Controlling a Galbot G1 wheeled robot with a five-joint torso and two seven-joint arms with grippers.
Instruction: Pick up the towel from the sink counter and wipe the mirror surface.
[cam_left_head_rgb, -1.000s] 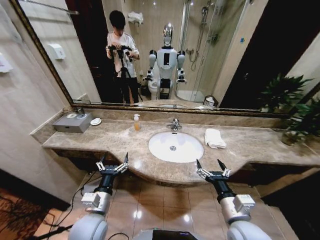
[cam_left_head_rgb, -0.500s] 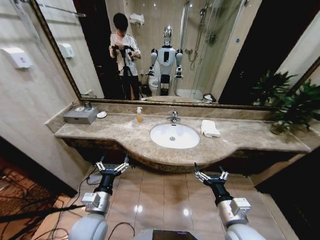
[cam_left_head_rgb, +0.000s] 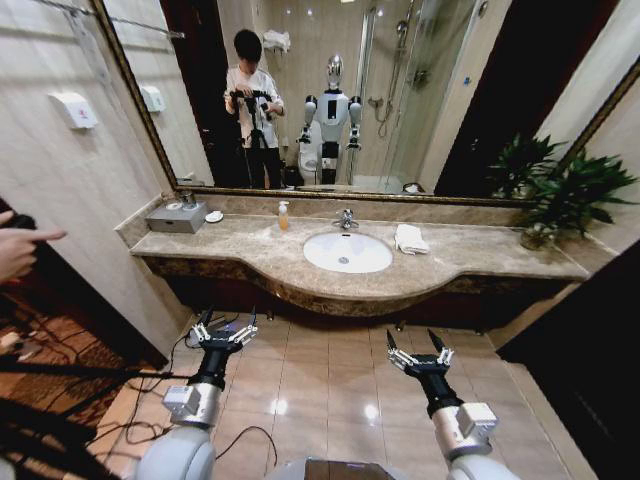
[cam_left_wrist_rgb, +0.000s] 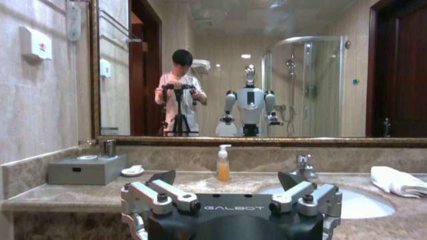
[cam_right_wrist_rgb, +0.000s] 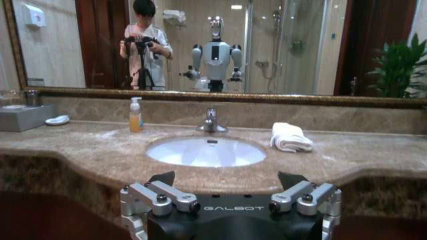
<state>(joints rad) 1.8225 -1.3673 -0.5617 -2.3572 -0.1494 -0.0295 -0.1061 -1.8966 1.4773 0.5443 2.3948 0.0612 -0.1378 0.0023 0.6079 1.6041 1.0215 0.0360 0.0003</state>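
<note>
A folded white towel (cam_left_head_rgb: 410, 238) (cam_right_wrist_rgb: 290, 137) (cam_left_wrist_rgb: 397, 180) lies on the sink counter (cam_left_head_rgb: 245, 248) (cam_right_wrist_rgb: 93, 147), just right of the white basin (cam_left_head_rgb: 347, 252). The wide mirror surface (cam_left_head_rgb: 420, 90) (cam_right_wrist_rgb: 300, 45) rises behind the counter and reflects me. My left gripper (cam_left_head_rgb: 228, 317) (cam_left_wrist_rgb: 227, 177) and right gripper (cam_left_head_rgb: 411, 340) (cam_right_wrist_rgb: 227, 178) are both open and hold nothing. They hang low over the tiled floor, well short of the counter's curved front edge.
On the counter stand a soap bottle (cam_left_head_rgb: 284, 215), a chrome faucet (cam_left_head_rgb: 346, 218), a grey box (cam_left_head_rgb: 178, 217) at the left end and a potted plant (cam_left_head_rgb: 560, 195) at the right end. Cables (cam_left_head_rgb: 150, 385) lie on the floor at left. A person's hand (cam_left_head_rgb: 20, 250) shows at the left edge.
The whole picture has shifted: the camera has backed away, so the counter looks smaller and farther. Both grippers stay open at the same spread. A hand has appeared at the left edge.
</note>
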